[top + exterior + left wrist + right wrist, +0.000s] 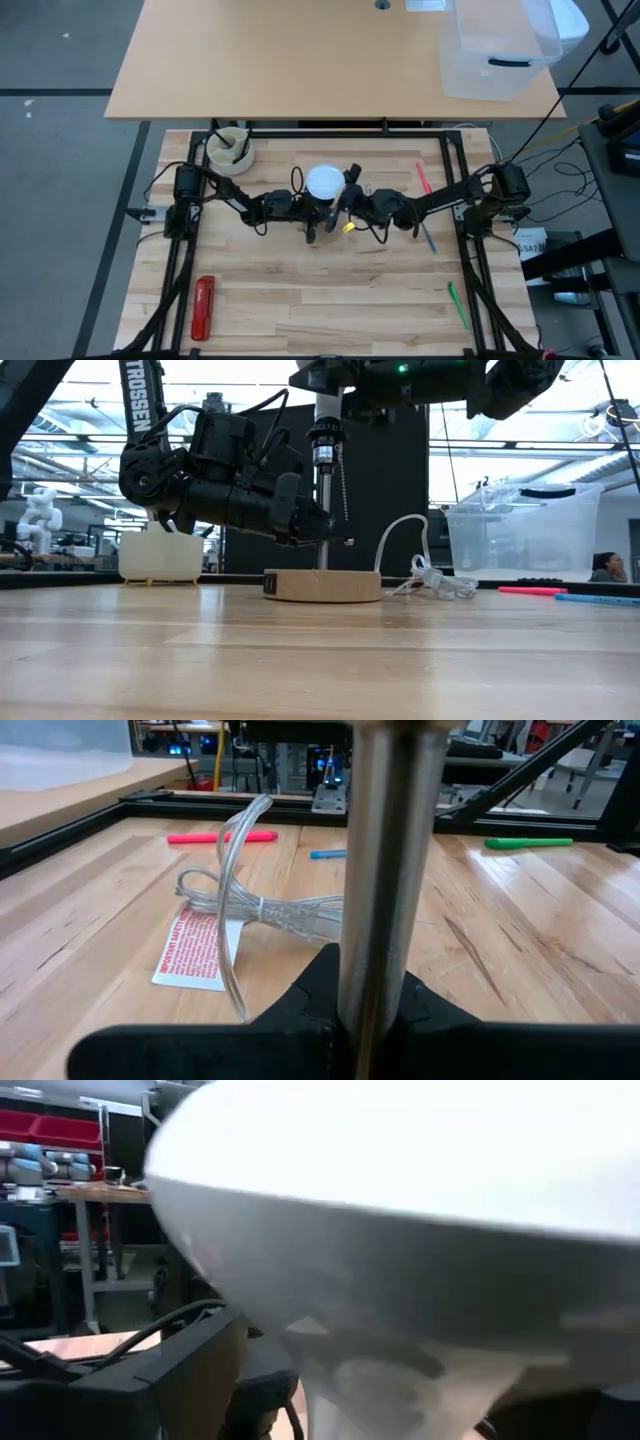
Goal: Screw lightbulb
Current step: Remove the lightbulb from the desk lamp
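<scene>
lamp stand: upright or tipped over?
Upright. In the low view the metal pole rises vertically from the wooden base, which sits flat on the table. The left gripper is at the pole.

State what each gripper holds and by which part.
The left gripper clamps the lamp's metal pole low, near the wooden base. The right gripper is at the lightbulb; it is still wide open and holds nothing yet.

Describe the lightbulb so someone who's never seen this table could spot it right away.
Start at the wooden table and find its middle, where the two dark arms meet. The lightbulb sits right there between the left gripper and the right gripper, atop an upright lamp pole. It is the only round white dome there, unlike the cream cup at the table's far left corner.
</scene>
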Controlling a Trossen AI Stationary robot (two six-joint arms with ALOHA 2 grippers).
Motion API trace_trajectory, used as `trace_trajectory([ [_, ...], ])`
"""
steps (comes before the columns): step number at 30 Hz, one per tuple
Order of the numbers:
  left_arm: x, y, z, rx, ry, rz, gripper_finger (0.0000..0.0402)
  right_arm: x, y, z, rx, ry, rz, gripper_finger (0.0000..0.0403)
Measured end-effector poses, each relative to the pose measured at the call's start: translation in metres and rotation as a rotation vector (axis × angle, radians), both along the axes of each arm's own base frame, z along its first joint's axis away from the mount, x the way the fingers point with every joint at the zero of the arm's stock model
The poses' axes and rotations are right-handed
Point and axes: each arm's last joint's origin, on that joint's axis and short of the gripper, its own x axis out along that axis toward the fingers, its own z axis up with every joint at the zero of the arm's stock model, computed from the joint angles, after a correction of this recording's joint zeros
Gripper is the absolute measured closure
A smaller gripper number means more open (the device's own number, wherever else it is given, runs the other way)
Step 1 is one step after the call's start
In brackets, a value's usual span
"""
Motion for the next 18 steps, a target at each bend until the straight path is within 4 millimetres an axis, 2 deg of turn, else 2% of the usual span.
trace_trajectory([
  [14,0.0000,-0.0003,-0.0001,0.006,0.001,-0.011,0.0376,0.0011,-0.0084,0.0016,-0.012,-0.010,0.085,0.0193],
  [18,-0.0001,-0.0004,-0.0002,0.008,0.002,-0.021,0.0376,0.0013,-0.0092,0.0004,-0.018,0.006,0.095,0.0220],
])
